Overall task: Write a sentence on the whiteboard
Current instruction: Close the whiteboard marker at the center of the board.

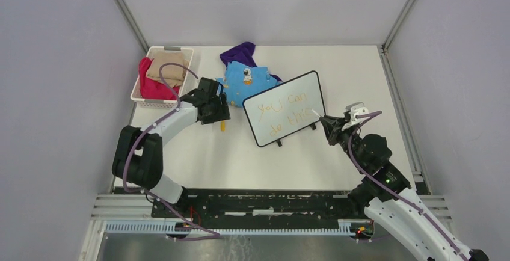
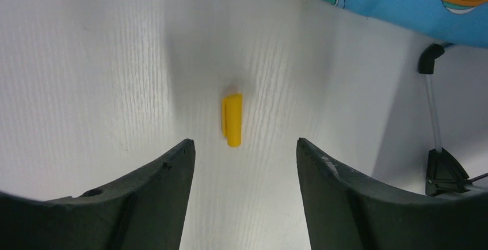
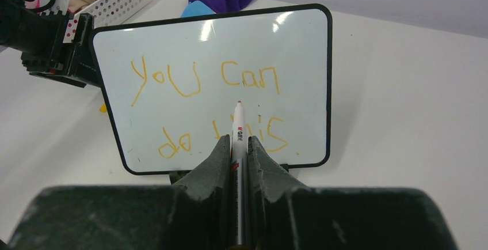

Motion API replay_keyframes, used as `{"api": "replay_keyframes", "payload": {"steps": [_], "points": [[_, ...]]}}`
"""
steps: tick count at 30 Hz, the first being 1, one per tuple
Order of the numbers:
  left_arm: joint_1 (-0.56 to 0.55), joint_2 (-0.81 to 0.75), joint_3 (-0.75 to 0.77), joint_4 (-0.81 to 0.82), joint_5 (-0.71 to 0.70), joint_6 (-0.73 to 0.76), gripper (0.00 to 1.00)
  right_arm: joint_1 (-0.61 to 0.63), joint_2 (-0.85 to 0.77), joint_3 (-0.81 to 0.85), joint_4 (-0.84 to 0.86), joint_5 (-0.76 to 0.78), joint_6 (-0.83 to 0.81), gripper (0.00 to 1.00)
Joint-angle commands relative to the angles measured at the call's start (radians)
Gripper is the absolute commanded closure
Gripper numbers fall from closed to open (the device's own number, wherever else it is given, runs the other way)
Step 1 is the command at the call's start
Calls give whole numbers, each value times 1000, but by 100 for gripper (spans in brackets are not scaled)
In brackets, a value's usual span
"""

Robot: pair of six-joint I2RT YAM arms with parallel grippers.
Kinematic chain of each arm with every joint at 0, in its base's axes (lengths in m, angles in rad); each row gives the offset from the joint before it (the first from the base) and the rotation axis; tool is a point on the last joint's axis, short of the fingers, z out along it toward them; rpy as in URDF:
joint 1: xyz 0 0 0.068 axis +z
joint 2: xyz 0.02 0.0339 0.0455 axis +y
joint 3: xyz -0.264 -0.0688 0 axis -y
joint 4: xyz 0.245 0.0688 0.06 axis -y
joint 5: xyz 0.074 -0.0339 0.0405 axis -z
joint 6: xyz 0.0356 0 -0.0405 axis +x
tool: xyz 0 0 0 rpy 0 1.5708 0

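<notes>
Top: whiteboard [image 1: 301,92] propped upright, sentence [image 1: 287,113] on it in 2 lines; yellow cap [image 1: 223,126] flat just left of whiteboard, below left gripper [image 1: 220,116].
Left wrist: jaws spread astride yellow cap [image 2: 232,120], long axis crosswise to closing.
Right wrist: right gripper [image 3: 236,141] pinching marker [image 3: 237,124], tip near whiteboard [image 3: 311,60].

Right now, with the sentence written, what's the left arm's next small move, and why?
Probably lower the left jaws around the yellow cap and close. They stand open, with the cap lying on the table just ahead of their gap. The sentence on the whiteboard looks complete, and the right jaws grip an uncapped marker, so recapping seems next.
</notes>
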Motion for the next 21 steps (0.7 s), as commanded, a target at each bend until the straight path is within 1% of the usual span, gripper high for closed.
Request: {"api": "replay_keyframes", "payload": {"steps": [1,4,9,21], "points": [[-2,64,76,10,11,30,30,3,-19,3,-10,39,-18,100],[-3,96,79,18,-7,46,32,2,-18,25,-36,45,-31,100],[-3,111,35,57,-43,66,34,3,-22,37,-46,59,-49,100],[-5,193,72,54,-68,70,46,3,8,35,-4,40,-32,100]]}}
